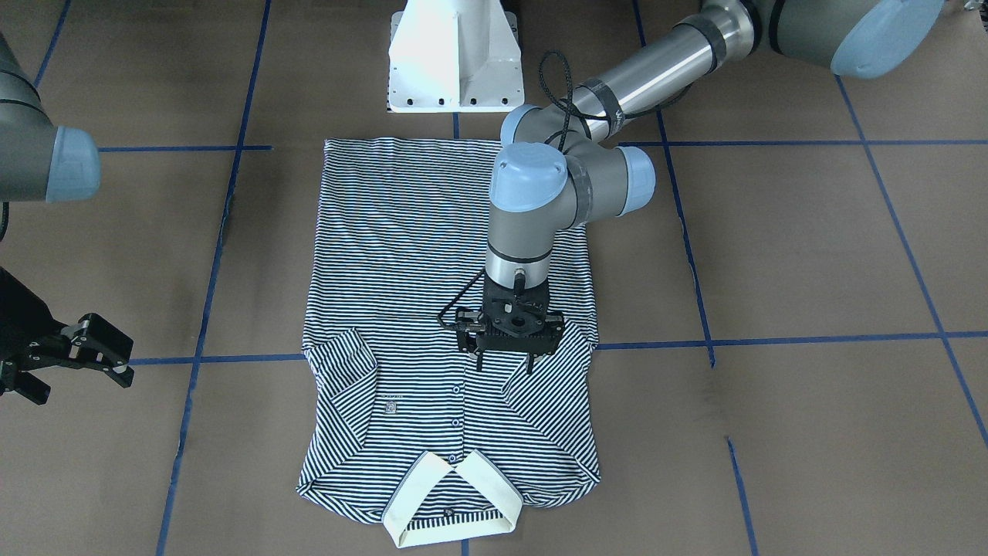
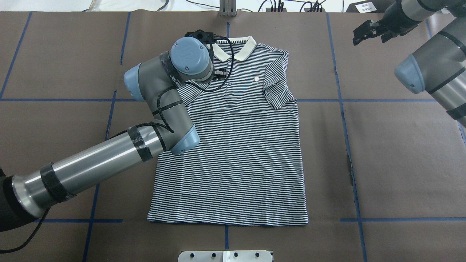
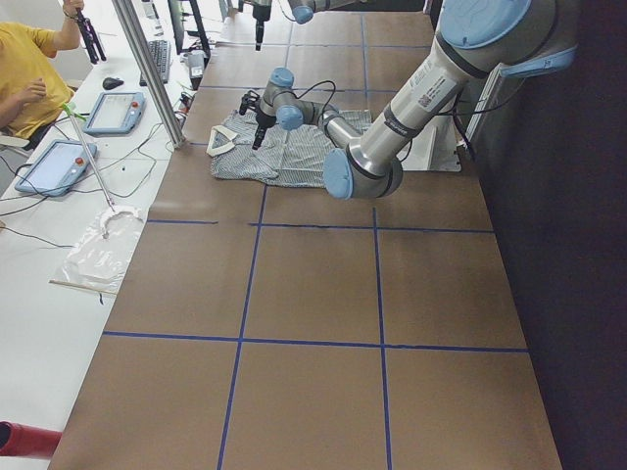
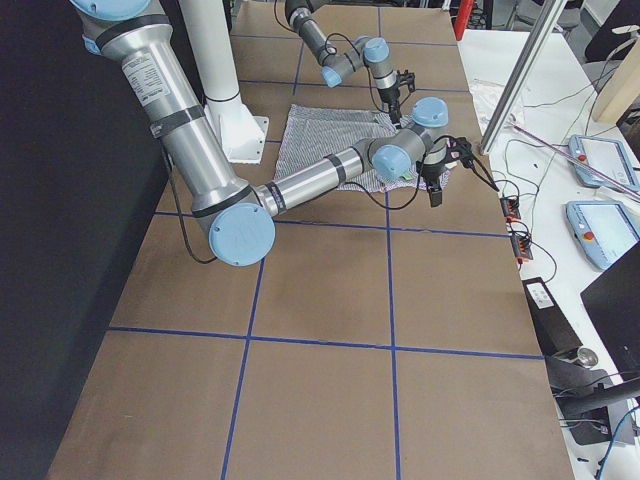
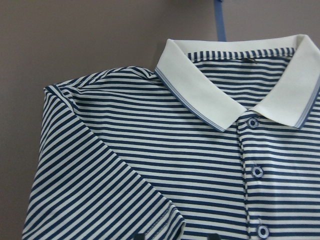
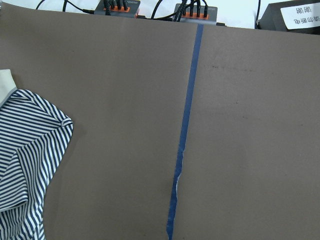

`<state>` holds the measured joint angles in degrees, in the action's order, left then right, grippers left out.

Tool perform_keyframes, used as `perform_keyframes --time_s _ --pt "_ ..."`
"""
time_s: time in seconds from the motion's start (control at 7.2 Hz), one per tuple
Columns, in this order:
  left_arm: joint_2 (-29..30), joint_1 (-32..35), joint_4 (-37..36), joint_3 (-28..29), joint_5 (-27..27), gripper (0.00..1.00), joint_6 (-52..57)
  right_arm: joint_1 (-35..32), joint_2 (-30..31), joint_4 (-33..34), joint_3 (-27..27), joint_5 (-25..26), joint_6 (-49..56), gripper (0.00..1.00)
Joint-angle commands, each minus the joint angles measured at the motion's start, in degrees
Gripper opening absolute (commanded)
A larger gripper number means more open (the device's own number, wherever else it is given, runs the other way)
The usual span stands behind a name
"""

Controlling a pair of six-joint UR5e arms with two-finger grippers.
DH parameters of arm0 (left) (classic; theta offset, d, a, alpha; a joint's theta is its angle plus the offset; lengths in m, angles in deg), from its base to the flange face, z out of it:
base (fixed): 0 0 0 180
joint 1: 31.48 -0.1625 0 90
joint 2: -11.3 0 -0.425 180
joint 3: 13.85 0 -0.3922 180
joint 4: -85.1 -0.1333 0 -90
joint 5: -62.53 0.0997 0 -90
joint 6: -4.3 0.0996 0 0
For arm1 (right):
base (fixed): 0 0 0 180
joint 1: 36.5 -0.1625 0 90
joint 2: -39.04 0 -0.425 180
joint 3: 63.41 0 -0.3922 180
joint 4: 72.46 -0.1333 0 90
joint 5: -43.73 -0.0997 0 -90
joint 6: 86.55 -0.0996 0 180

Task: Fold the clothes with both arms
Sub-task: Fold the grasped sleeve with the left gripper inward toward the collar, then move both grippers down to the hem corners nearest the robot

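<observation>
The striped polo shirt (image 1: pixel 432 255) lies flat and face up on the brown table, cream collar (image 1: pixel 451 502) toward the far side from the robot, both short sleeves folded inward onto the chest. It also shows in the overhead view (image 2: pixel 240 153). My left gripper (image 1: pixel 505 361) points down over the shirt's folded sleeve beside the placket, open and holding nothing. Its wrist view shows the collar (image 5: pixel 200 90), the buttons and the sleeve hem, with two dark fingertips (image 5: pixel 142 236) at the bottom edge. My right gripper (image 1: pixel 77 384) is open and empty, off the shirt, over bare table beyond the other sleeve (image 6: pixel 25 150).
The white pedestal base (image 1: pixel 455 54) stands at the shirt's hem side. Blue tape lines (image 1: pixel 772 340) cross the brown table. Cables and plugs (image 6: pixel 195 10) line the far table edge. An operator in yellow (image 3: pixel 24 69) sits at a side table with tablets.
</observation>
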<state>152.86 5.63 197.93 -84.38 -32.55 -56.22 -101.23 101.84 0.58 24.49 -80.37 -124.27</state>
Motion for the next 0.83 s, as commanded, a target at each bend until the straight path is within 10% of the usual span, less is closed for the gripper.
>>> perform_keyframes --time_s 0.0,0.42,0.69 --pt "-9.84 0.07 -0.41 -14.38 -3.35 1.0 3.13 3.96 0.47 0.0 5.58 0.18 -9.33 1.0" --pt "-20.07 -1.06 -1.47 -29.72 -5.11 1.0 3.05 18.7 3.1 0.09 18.31 7.0 -28.3 1.0" --pt "-23.6 -7.2 -1.29 -35.26 -5.02 1.0 1.65 34.41 11.68 0.17 29.02 22.68 -38.26 1.0"
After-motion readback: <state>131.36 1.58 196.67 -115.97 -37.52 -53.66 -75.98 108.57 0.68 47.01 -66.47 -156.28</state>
